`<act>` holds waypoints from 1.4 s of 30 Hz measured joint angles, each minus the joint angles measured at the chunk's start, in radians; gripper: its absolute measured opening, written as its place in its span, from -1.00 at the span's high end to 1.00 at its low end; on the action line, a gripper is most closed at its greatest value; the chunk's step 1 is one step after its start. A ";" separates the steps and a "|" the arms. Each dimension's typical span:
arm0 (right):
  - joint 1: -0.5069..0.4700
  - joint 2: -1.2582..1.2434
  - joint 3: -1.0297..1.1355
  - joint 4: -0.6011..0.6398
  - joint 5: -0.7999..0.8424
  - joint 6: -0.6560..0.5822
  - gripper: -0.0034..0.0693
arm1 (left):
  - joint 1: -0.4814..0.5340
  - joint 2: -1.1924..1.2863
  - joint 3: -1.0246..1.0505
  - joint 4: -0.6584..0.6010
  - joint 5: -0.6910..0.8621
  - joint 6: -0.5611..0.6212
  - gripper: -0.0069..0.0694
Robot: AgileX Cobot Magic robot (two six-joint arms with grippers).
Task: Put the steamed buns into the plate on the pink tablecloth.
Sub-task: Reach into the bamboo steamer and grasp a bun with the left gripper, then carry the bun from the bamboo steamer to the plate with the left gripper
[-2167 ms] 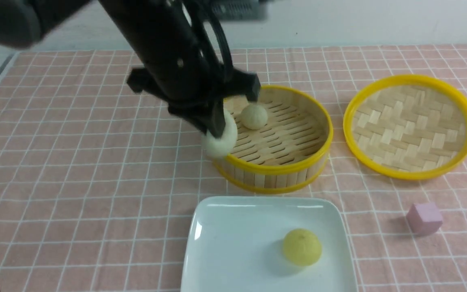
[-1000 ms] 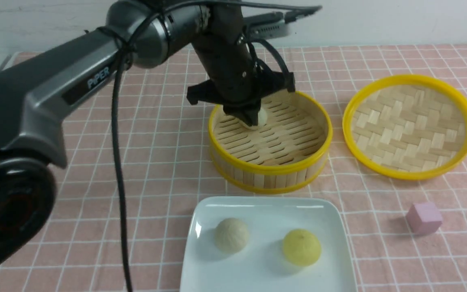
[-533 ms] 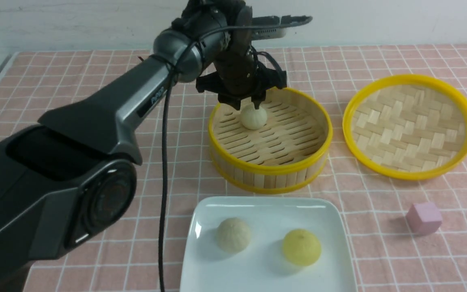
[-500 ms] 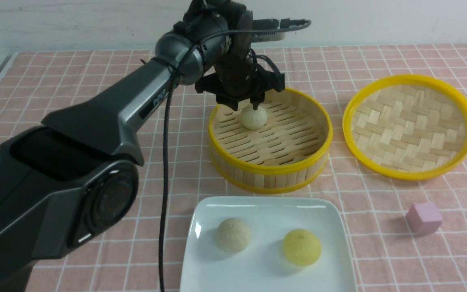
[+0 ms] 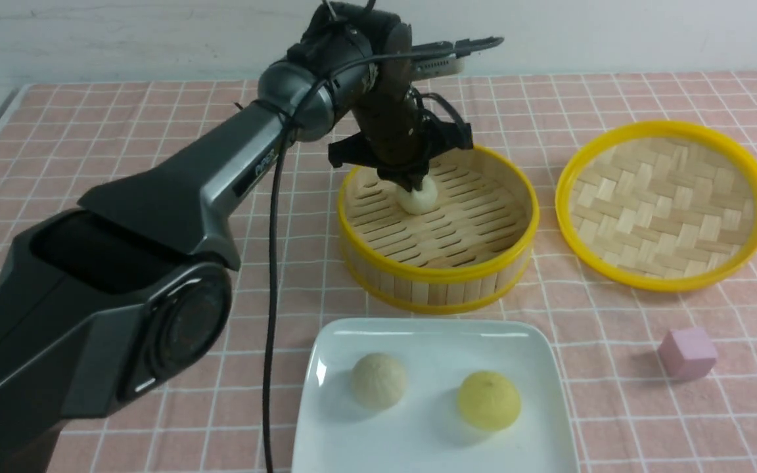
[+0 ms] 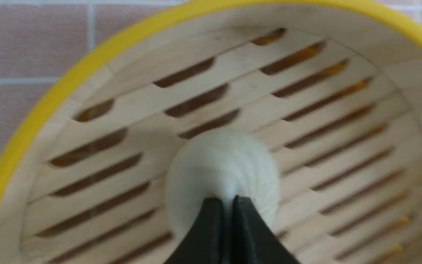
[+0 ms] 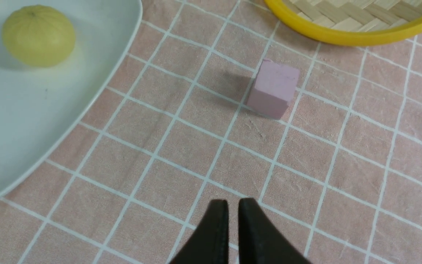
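Left gripper [image 5: 413, 186] lower (atop bun [image 5: 420, 201], mid-steamer [image 5: 437, 274])

Bun [image 5: 420, 201] top hidden by left end effector [image 5: 411, 185].

The left arm [image 5: 175, 190] slants from near left to the bamboo steamer [image 5: 444, 272] and bars that side. The steamer's raised wall rings its floor. The plate [image 5: 418, 326] has bare room along its far edge, beyond the beige bun [image 5: 378, 380] and yellow bun [image 5: 489, 399]. A pink cube [image 5: 687, 353] stands near right.

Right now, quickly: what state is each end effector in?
Left end effector: closed, pinching the pale round steamed bun.
Right end effector: closed, holding nothing.
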 joint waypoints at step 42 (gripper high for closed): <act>0.000 0.000 0.000 0.000 0.010 0.000 0.59 | -0.389 -0.842 1.516 -0.200 -0.651 0.098 0.73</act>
